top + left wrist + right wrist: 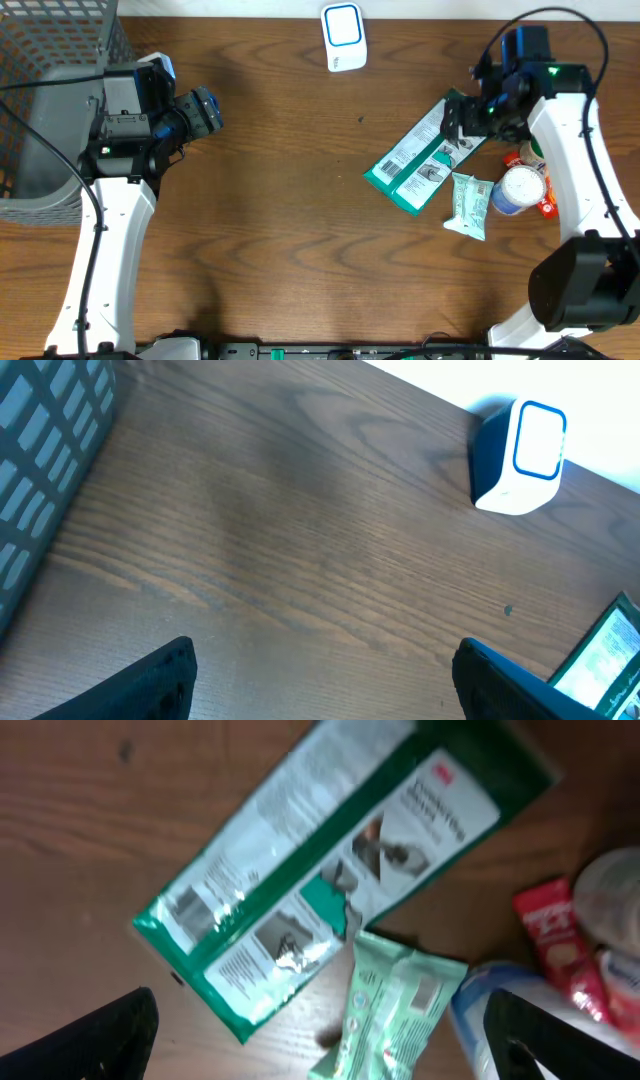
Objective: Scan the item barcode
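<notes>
We see the green packet [410, 165] lying on the tabletop [280, 200] just beside a small pouch [468, 205], right jaws spread wide above it, left jaws apart and empty, scanner [343, 38] well apart

**A:** Overhead camera's up high, staring straight down. The whole tabletop [300, 200] is in shot, with both arms reaching in from the bottom edge.

**B:** The left wrist view sits low and tilts forward across the wood toward the white-and-blue scanner [520, 455]. The left fingers [150, 685] peek in along the bottom.

**A:** The right wrist is much nearer, looking almost straight down at the green-and-white packet [330, 880]. The right fingers [90, 1040] show in the bottom corners, and it's a touch blurred.

**B:** Overlap? The left wrist clips a corner of that same packet at lower right. The overhead holds both the scanner and the packet.

**A:** The wire basket [50, 60] too: on the overhead's left, and in the left wrist's upper-left corner.
</notes>
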`<state>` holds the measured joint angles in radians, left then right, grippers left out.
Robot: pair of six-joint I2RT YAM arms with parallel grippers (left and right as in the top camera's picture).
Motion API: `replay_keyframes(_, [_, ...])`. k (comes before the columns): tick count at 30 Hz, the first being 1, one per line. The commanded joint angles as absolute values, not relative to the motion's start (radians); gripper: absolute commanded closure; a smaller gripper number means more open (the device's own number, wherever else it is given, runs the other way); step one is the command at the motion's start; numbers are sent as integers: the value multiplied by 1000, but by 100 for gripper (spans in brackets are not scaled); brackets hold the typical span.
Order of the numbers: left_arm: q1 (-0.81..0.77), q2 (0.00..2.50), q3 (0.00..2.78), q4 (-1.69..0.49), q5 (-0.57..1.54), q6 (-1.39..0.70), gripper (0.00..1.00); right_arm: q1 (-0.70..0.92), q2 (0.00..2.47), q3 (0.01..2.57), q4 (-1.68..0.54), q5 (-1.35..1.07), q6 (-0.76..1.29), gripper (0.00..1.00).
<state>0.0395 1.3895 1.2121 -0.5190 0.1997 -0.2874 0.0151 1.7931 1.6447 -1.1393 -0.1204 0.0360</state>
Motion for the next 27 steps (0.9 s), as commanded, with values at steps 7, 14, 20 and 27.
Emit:
replay_keyframes(7, [46, 1380, 1234, -518, 191, -282, 18, 9, 1785, 1652, -1144, -125, 21, 1])
replay_keyframes(14, [46, 1380, 1234, -519, 191, -282, 17, 9, 1785, 1652, -1144, -125, 21, 1])
replay_keyframes(20, [46, 1380, 1234, -519, 191, -282, 18, -16, 1692, 1646, -1148, -48, 22, 1])
replay_keyframes(27, [46, 1380, 1234, -518, 191, -282, 18, -14, 1306, 1630, -1115, -54, 21, 1])
